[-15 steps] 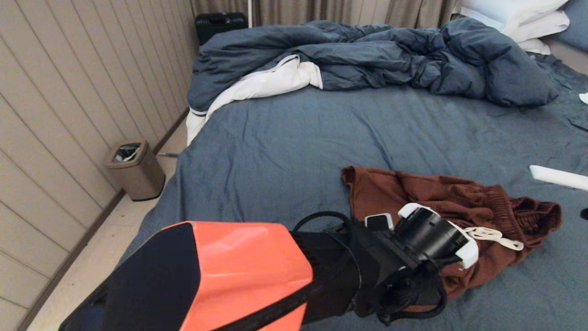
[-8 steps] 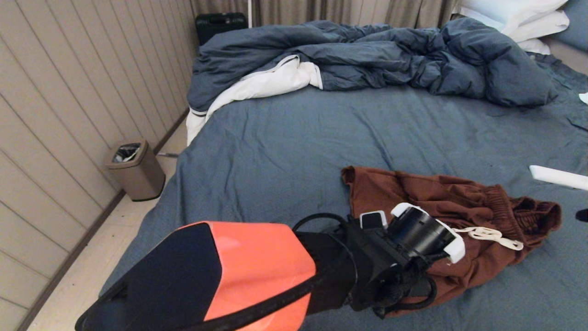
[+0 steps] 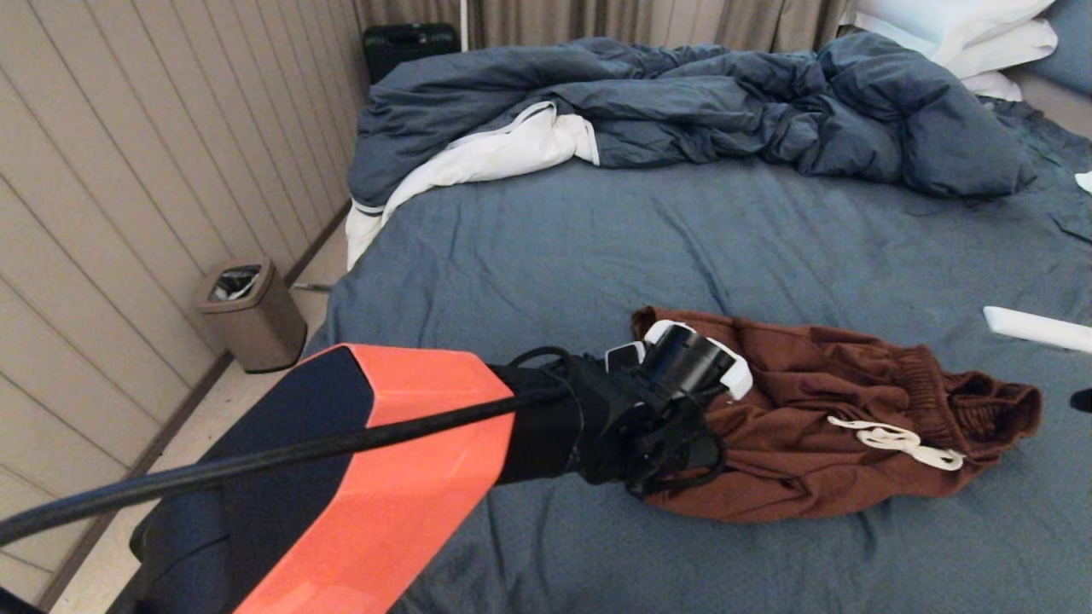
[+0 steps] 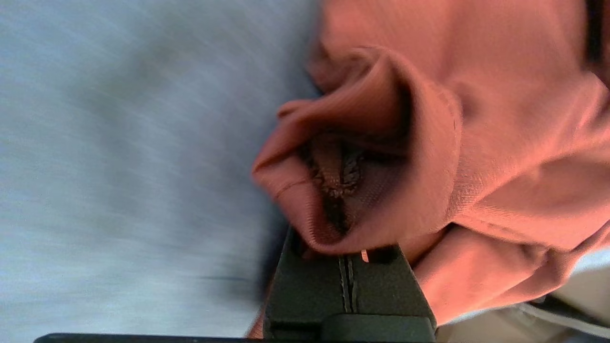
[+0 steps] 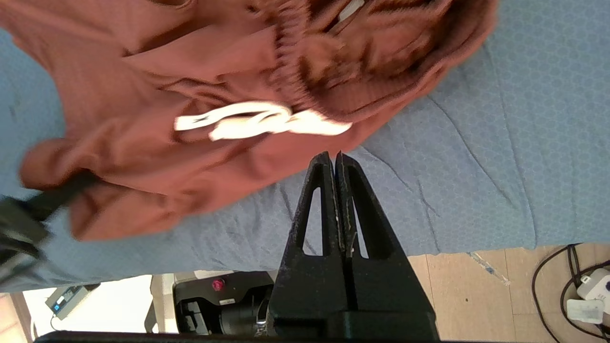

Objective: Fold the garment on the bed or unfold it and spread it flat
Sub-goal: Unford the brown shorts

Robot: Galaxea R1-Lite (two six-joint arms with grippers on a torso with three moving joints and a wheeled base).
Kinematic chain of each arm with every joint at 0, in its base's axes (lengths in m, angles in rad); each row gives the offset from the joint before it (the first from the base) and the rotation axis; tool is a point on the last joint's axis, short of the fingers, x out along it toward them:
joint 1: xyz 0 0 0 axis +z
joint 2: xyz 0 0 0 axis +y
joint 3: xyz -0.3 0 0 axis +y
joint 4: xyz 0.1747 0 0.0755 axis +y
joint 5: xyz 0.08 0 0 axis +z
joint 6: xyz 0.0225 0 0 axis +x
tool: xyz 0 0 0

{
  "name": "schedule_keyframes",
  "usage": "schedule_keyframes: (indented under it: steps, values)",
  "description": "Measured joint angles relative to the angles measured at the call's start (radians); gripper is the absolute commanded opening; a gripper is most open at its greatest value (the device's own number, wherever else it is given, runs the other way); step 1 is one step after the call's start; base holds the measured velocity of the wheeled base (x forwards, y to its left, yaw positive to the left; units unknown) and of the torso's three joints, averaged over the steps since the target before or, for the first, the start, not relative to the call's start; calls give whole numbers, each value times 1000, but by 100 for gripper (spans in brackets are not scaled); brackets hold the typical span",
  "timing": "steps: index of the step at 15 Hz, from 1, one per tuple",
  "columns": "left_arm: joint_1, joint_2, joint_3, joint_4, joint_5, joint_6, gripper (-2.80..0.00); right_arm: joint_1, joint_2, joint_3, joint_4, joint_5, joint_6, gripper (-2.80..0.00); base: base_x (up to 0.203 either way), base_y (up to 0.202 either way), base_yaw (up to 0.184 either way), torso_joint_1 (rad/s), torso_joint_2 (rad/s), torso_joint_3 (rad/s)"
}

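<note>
The rust-brown shorts (image 3: 819, 426) lie crumpled on the slate-blue bed (image 3: 554, 256), near its front edge, with the white drawstring (image 3: 887, 442) on top. My left gripper (image 3: 682, 469) sits at the garment's left end, mostly hidden under its own wrist. In the left wrist view that gripper (image 4: 347, 255) is shut on a bunched fold of the shorts (image 4: 476, 143). My right gripper (image 5: 335, 157) is shut on nothing and hovers over bare sheet just off the edge of the shorts (image 5: 143, 143), by the drawstring (image 5: 262, 121).
A rumpled dark blue duvet (image 3: 682, 111) with white lining lies across the far side, with white pillows (image 3: 964, 26) at the far right. A white flat object (image 3: 1036, 328) lies at the right edge. A bin (image 3: 252, 315) stands on the floor to the left.
My left arm has swung left and away from me, its gripper now shut on the fabric. The near part of the shorts has shifted a little away from me. The drawstring has shifted slightly.
</note>
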Motion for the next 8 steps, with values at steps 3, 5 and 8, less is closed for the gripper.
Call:
schedule_keyframes:
  steps: [3,5,8]
  values:
    - [36,-79,69,59,0,-12,-280,0,-3,6,0,1,1,-280,0,0,0,0,0,0]
    - [49,-155,158,64,-2,-12,-280,0,-5,6,0,1,1,-280,0,0,0,0,0,0]
    - [81,-286,339,57,-4,-3,-280,0,-9,10,0,1,1,-280,0,0,0,0,0,0]
